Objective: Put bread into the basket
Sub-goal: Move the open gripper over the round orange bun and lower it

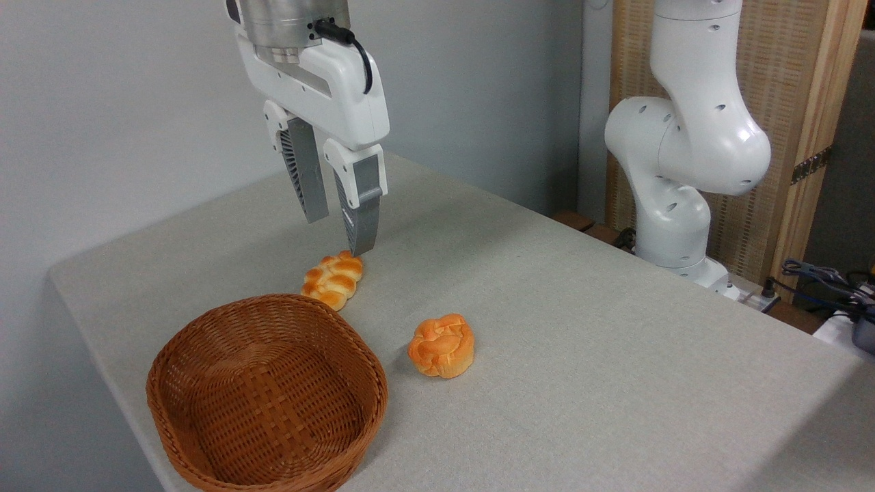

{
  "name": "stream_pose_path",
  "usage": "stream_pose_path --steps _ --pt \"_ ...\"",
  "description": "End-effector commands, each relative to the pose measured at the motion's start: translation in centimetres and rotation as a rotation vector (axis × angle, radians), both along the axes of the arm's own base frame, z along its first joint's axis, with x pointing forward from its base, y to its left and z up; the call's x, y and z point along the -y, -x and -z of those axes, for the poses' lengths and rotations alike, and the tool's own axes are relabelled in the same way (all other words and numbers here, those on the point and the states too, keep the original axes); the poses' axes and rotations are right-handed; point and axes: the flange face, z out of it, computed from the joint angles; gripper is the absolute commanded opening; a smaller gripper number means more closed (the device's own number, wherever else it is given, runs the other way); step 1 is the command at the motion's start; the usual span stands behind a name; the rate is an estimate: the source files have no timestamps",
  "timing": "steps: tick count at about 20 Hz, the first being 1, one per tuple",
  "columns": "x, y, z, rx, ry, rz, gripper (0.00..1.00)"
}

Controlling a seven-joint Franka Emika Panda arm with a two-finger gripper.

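Woven wicker basket (266, 396), glossy knotted bread (441, 346) beside it, grey ribbed claw (338, 236) parted, holding nothing

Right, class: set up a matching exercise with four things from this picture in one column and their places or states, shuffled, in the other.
Things:
1. bun
2. braided loaf
3. basket
4. gripper

Places or states:
A. empty, at the front left
B. open, above the table
C. alone on the cloth, right of the basket
D. behind the basket, under a fingertip

Pairs: 1-C, 2-D, 3-A, 4-B
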Motion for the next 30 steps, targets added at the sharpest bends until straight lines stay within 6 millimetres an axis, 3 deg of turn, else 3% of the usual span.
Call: stream_pose_path --steps 1,9,12,16,18,24,30 --pt "-0.3 0.9 -0.8 -0.007 0.01 -0.012 1.0" --pt "-0.3 1.1 0.0 -0.024 0.007 -0.012 1.0" --pt "-0.5 2.1 0.9 0.022 0.007 -0.015 1.0" --pt "-1.5 5.1 4.6 0.048 0.0 0.088 1.0" --pt "-3.4 6.4 7.0 0.024 -0.033 0.138 1.0" --pt "-3.8 7.0 14.2 0.011 -0.045 0.191 1.0" --pt "-3.0 7.6 17.3 -0.011 -0.032 0.195 1.0"
